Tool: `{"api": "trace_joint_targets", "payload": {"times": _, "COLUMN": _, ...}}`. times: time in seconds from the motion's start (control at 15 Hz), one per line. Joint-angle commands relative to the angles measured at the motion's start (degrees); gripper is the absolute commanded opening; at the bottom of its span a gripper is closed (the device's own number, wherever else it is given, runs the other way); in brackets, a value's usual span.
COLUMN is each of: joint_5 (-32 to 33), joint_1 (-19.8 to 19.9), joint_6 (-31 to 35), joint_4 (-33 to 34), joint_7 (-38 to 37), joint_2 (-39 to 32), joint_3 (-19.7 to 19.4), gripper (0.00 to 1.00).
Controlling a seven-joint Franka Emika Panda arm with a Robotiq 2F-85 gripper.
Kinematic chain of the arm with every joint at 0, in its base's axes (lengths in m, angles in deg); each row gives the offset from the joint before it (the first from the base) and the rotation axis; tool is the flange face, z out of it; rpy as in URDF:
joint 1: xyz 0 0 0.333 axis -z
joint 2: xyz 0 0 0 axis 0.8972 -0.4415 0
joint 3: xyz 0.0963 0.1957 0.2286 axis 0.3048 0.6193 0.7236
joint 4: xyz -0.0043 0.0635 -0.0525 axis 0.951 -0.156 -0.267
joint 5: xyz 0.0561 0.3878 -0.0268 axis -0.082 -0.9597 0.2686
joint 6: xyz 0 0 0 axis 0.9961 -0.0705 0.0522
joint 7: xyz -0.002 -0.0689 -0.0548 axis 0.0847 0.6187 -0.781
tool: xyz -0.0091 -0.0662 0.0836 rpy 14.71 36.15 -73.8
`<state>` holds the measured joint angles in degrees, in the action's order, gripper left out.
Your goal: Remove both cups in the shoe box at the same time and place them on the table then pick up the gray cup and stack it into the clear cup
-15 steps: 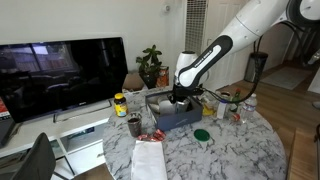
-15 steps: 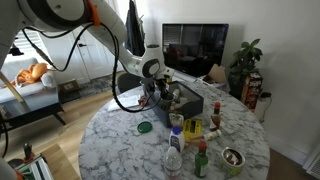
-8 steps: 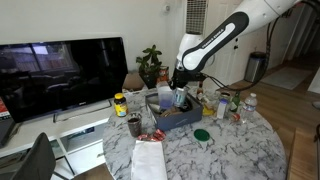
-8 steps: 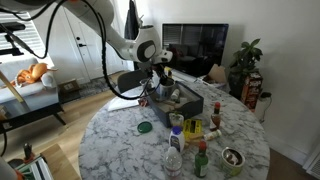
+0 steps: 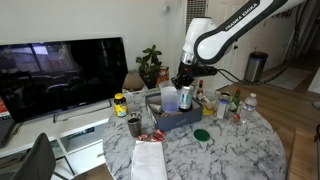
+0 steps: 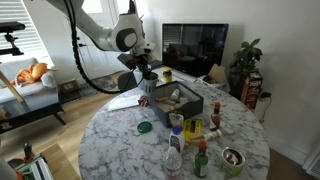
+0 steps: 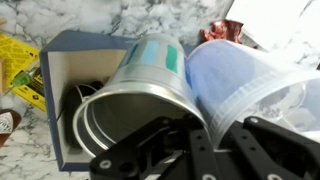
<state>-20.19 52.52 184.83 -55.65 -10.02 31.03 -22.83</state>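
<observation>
My gripper (image 7: pixel 205 135) is shut on the touching rims of both cups. In the wrist view the gray cup (image 7: pixel 140 95) is on the left and the clear cup (image 7: pixel 250 80) on the right, both seen from their open mouths. Beneath them lies the slate-gray shoe box (image 7: pixel 62 62), with dark items inside. In both exterior views the gripper (image 5: pixel 183 82) (image 6: pixel 143 72) holds the cups (image 5: pixel 170 98) in the air above the shoe box (image 5: pixel 178 119) (image 6: pixel 187 104), clear of its walls. The box stands on the round marble table (image 5: pixel 235 150) (image 6: pixel 110 140).
Around the box stand a dark tumbler (image 5: pixel 133 125), a green lid (image 5: pixel 203 134) (image 6: pixel 145 127), a water bottle (image 5: pixel 250 103), and several small bottles and jars (image 6: pixel 176 150). Yellow packets (image 7: pixel 20 65) lie beside the box. A TV (image 5: pixel 60 75) stands behind the table.
The gripper has risen out of the shoe box with both cups held in it; they now hang above the box instead of sitting inside it.
</observation>
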Motion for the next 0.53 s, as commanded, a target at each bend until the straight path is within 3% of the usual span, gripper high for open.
{"api": "trace_joint_targets", "payload": {"times": 0.0, "joint_5": -0.41, "joint_1": -0.15, "joint_6": -1.71, "joint_4": -6.25, "joint_7": 3.05, "joint_2": 3.06, "joint_3": 3.64, "gripper": 0.02}}
{"api": "trace_joint_targets", "payload": {"times": 0.33, "joint_5": -1.54, "joint_1": -1.01, "joint_6": 0.52, "joint_4": -8.38, "joint_7": 2.27, "joint_2": -2.06, "joint_3": 6.80, "gripper": 0.02}}
{"api": "trace_joint_targets", "payload": {"times": 0.47, "joint_5": -7.33, "joint_1": 0.21, "joint_6": -0.75, "joint_4": -7.76, "joint_7": 5.70, "joint_2": -4.19, "joint_3": 9.28, "gripper": 0.02}}
